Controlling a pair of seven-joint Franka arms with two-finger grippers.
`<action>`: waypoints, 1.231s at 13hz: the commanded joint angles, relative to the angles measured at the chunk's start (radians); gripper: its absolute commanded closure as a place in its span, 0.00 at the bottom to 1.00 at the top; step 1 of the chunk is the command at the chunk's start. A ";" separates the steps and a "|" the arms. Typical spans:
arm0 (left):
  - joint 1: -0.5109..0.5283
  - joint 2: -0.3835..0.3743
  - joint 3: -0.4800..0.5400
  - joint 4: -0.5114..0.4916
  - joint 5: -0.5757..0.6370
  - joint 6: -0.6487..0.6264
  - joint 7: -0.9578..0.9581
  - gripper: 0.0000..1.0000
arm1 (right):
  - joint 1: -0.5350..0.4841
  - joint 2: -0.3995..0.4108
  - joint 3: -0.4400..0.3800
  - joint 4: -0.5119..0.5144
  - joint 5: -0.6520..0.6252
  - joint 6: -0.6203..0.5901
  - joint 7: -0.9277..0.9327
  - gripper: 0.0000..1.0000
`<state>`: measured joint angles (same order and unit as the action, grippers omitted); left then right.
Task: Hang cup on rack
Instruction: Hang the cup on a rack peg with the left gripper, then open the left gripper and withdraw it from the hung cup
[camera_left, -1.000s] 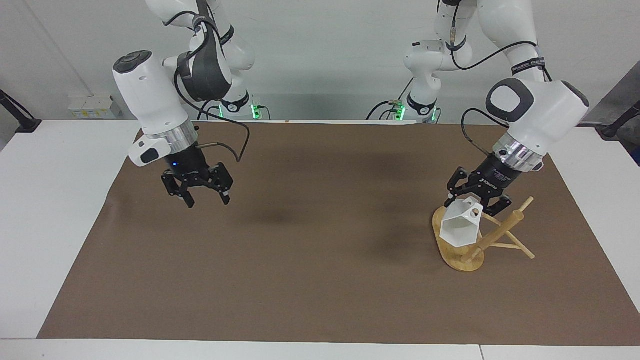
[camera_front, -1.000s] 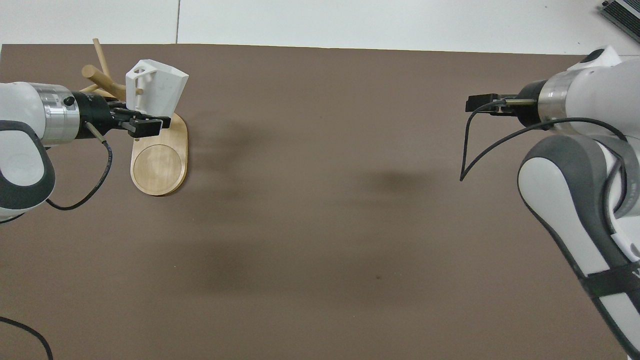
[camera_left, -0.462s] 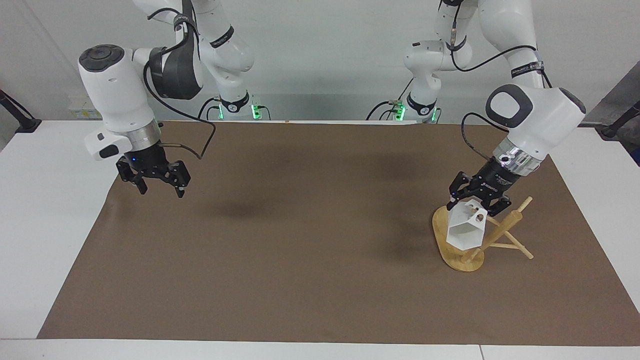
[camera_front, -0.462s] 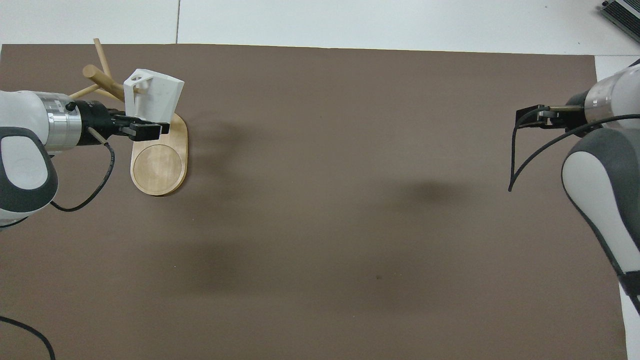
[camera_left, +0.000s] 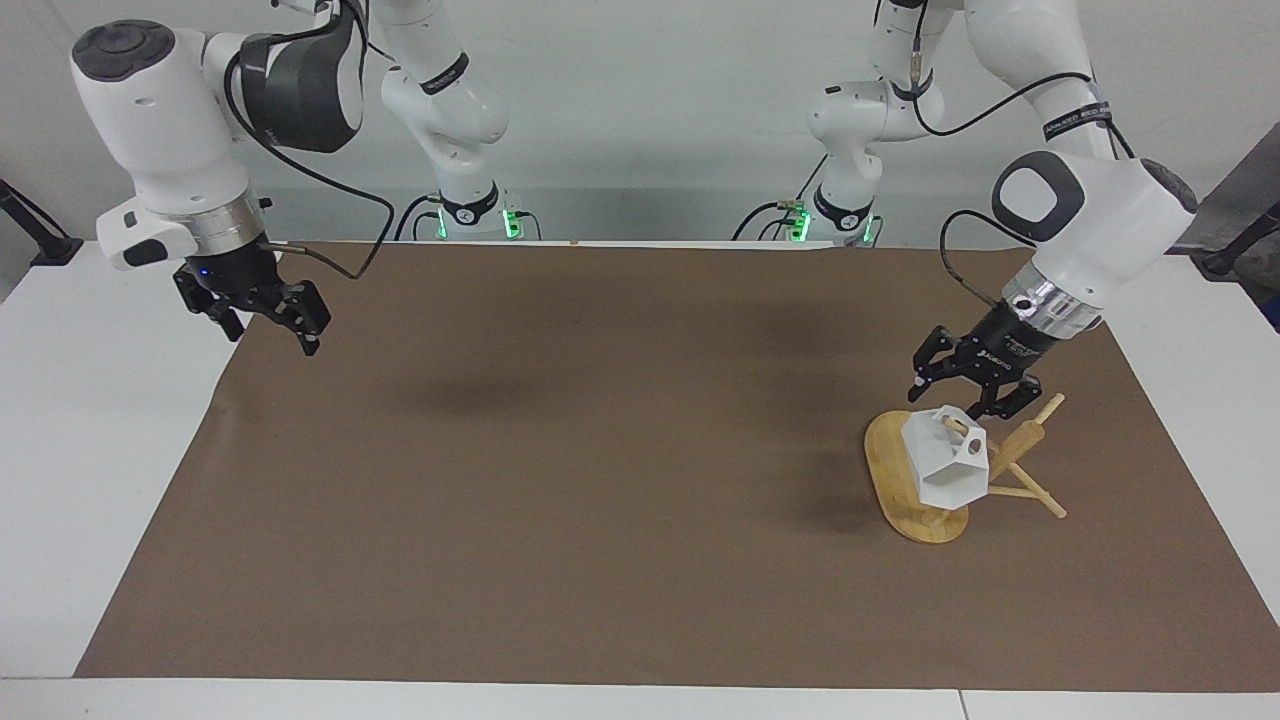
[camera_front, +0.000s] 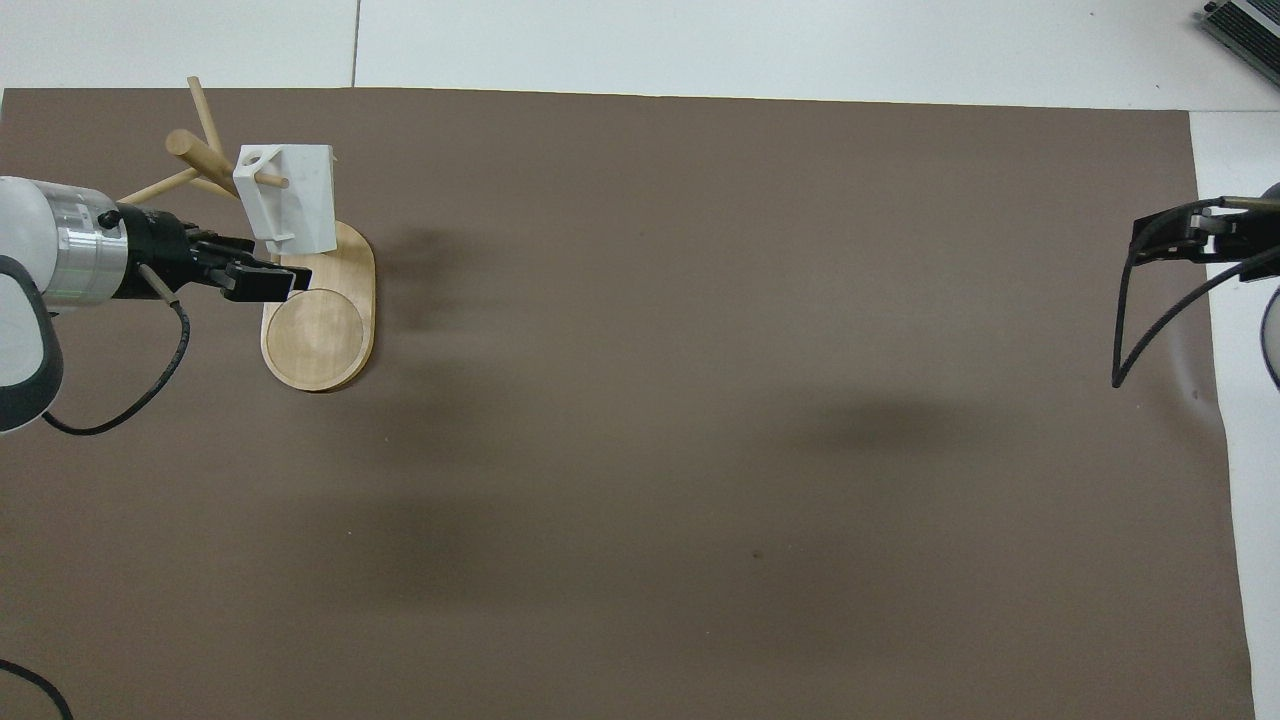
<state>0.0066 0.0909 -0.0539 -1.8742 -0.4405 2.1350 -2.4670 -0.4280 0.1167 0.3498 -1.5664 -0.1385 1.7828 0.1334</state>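
Observation:
The white faceted cup (camera_left: 945, 468) hangs on a peg of the bamboo rack (camera_left: 1008, 462), with the peg through the hole in its handle. It also shows in the overhead view (camera_front: 292, 198), over the rack's oval base (camera_front: 320, 325). My left gripper (camera_left: 963, 393) is open and empty, just above the cup and clear of it; in the overhead view it (camera_front: 255, 281) is over the rack's base. My right gripper (camera_left: 273, 333) is open and empty, raised over the mat's edge at the right arm's end of the table, and its tips show in the overhead view (camera_front: 1168, 236).
A brown mat (camera_left: 600, 480) covers most of the white table (camera_left: 90, 420). The rack stands on the mat toward the left arm's end. The arms' bases are at the table's edge nearest the robots.
My left gripper has let go of the cup and drawn back from it; the cup has tipped down onto the peg. My right arm has risen and swung out toward its end of the table.

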 joint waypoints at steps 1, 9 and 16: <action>0.010 -0.063 0.000 -0.003 0.025 -0.078 0.065 0.00 | -0.008 -0.006 -0.006 0.008 -0.012 -0.003 0.006 0.00; -0.008 -0.226 -0.012 -0.002 0.098 -0.256 0.521 0.00 | 0.276 -0.020 -0.375 0.005 0.043 -0.022 -0.074 0.00; -0.008 -0.234 -0.009 0.035 0.154 -0.337 1.343 0.00 | 0.339 -0.032 -0.423 0.103 0.076 -0.178 -0.089 0.00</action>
<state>0.0019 -0.1360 -0.0734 -1.8612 -0.3220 1.8389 -1.3081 -0.1112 0.0882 -0.0630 -1.5142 -0.0855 1.6646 0.0694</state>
